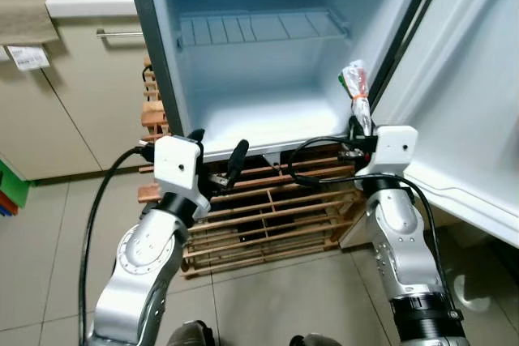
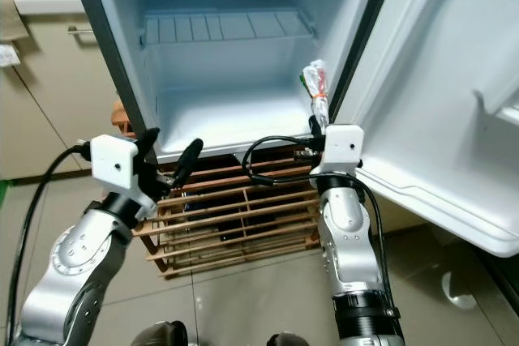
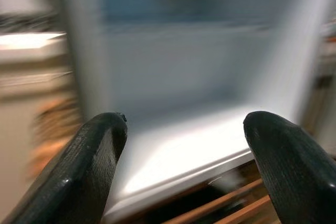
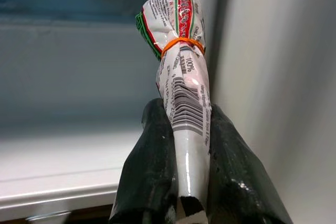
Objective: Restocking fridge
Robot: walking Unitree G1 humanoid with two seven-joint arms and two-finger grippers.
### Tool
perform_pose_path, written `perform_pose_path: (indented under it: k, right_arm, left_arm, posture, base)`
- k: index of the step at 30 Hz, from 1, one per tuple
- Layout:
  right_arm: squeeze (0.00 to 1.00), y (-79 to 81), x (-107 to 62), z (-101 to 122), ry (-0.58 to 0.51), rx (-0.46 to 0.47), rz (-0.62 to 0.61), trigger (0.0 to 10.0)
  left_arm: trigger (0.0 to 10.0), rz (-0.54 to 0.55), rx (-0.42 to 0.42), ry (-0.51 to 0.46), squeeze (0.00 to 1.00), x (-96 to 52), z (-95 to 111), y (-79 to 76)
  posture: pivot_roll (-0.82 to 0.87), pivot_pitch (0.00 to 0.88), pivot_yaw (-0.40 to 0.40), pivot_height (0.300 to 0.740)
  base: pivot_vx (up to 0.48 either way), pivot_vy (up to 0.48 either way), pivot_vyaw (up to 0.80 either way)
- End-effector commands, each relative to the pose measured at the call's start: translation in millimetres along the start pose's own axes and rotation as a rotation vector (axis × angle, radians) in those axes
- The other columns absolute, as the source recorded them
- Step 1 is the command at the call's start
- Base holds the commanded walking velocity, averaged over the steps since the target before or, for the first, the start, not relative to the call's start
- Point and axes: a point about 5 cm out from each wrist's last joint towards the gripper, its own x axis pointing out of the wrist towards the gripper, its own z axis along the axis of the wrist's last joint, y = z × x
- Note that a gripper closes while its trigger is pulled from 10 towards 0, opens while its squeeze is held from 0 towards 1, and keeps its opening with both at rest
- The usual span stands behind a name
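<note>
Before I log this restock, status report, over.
Right tool shut on rolled packet, at open fridge right edge. Left tool open, empty, at fridge's front lip. Bottom shelf bare; nothing blocking.

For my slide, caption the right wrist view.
Right gripper shut on a rolled food packet bound with an orange rubber band, held before the open fridge.

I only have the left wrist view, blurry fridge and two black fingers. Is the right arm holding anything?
Observer: Yes. The right pincer is shut on a rolled plastic packet bound with an orange rubber band.
Operator: Where is it relative to the fridge?
Observer: At the right front corner of the open fridge, near the door hinge.
Operator: What's below the fridge?
Observer: A wooden slatted rack on the tiled floor.
</note>
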Motion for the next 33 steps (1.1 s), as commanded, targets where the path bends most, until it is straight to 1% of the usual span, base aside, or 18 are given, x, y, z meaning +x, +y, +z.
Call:
perform_pose_path:
  k: [1,3,5,7,8,9,10,11,13,15,18,21,27,33]
  right_arm:
    - [0.00,-11.2,-6.4,18,-0.061,-0.006,-0.014,10.0]
    - [0.00,-18.5,-17.2,24,-0.070,0.023,-0.013,10.0]
    - [0.00,-20.5,-22.7,25,-0.059,0.031,-0.007,10.0]
    - [0.00,-17.9,-23.7,24,-0.044,0.029,0.014,10.0]
    - [0.00,-15.1,-23.6,22,-0.038,0.035,0.028,10.0]
    - [0.00,-8.6,-20.9,19,-0.022,0.047,0.049,10.0]
    - [0.00,-8.6,-20.9,19,-0.022,0.047,0.049,10.0]
    - [0.00,-3.8,-17.9,19,-0.015,0.054,0.063,10.0]
    - [0.00,-2.3,-16.8,19,-0.014,0.058,0.068,10.0]
    - [0.00,4.7,-12.3,25,-0.036,0.086,0.109,10.0]
    - [0.00,10.0,-9.9,31,-0.062,0.090,0.160,10.0]
    - [0.00,11.1,-7.3,33,-0.069,0.092,0.169,10.0]
    - [0.00,18.3,-5.1,33,-0.075,0.093,0.218,10.0]
    - [0.00,24.5,-0.5,29,-0.052,0.106,0.245,10.0]
  left_arm:
    - [10.0,0.132,-0.077,0.041,0.00,3.3,-5,10.3]
    - [10.0,0.192,-0.132,0.080,0.00,8.1,-6,12.8]
    - [10.0,0.207,-0.178,0.101,0.00,11.7,-7,13.9]
    - [10.0,0.188,-0.144,0.093,0.00,15.7,-3,13.0]
    - [10.0,0.156,-0.119,0.065,0.00,18.6,1,9.3]
    - [10.0,0.092,-0.096,0.013,0.00,25.5,8,0.7]
    - [10.0,0.092,-0.096,0.013,0.00,25.5,8,0.7]
    - [10.0,0.062,-0.104,-0.026,0.00,30.3,13,-4.0]
    - [10.0,0.054,-0.110,-0.040,0.00,31.8,15,-5.1]
    - [10.0,0.026,-0.084,-0.102,0.00,35.9,27,-8.2]
    - [10.0,0.020,-0.067,-0.148,0.00,36.9,37,-6.6]
    - [10.0,0.015,-0.060,-0.163,0.00,36.5,39,-5.9]
    - [10.0,0.036,-0.026,-0.188,0.00,37.0,41,-4.5]
    - [10.0,0.027,0.005,-0.177,0.00,41.4,38,-7.0]
  posture:
    - [-0.02,0.000,-0.029,0.740]
    - [-0.03,0.000,-0.034,0.740]
    - [-0.03,0.000,-0.034,0.740]
    - [-0.04,0.000,-0.031,0.740]
    - [-0.04,0.000,-0.025,0.740]
    - [-0.05,0.000,-0.019,0.740]
    - [-0.05,0.000,-0.019,0.740]
    - [-0.05,0.000,-0.014,0.740]
    - [-0.05,0.000,-0.014,0.740]
    - [-0.05,0.000,-0.006,0.740]
    - [-0.05,0.000,0.003,0.740]
    - [-0.04,0.000,0.002,0.740]
    - [-0.04,0.000,-0.001,0.740]
    - [-0.03,0.000,-0.004,0.740]
  base:
    - [0.000,0.000,0.00]
    - [0.000,0.000,0.00]
    - [0.000,0.000,0.00]
    - [0.000,0.000,0.00]
    - [0.000,0.000,0.00]
    - [0.000,0.000,0.00]
    - [0.000,0.000,0.00]
    - [0.000,0.000,0.00]
    - [0.000,0.000,0.00]
    - [0.000,0.000,0.00]
    - [0.000,0.000,0.00]
    - [0.344,0.189,0.00]
    - [0.384,0.287,0.00]
    - [0.359,0.320,0.00]
